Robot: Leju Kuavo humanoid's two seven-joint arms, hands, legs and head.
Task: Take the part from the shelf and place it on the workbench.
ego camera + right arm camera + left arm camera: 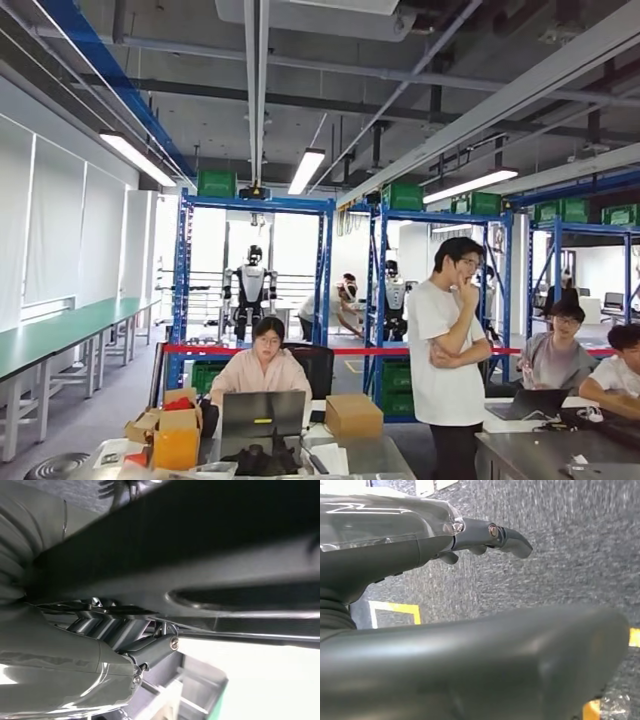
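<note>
Boxes [177, 432] and a laptop [263, 412] crowd the near tabletop [370, 457]; shelves [253, 285] stand far beyond, the part untellable. Left hand [486, 537] hangs over floor, holding nothing. Right hand [124, 635]: grip unclear

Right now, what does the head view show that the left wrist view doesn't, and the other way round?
Head view only: blue shelves topped with green bins, a standing person, a seated person behind a laptop, and a cardboard box.
Left wrist view only: the left robot hand, fingers straight and holding nothing, above yellow floor tape.
Both: the grey floor.
</note>
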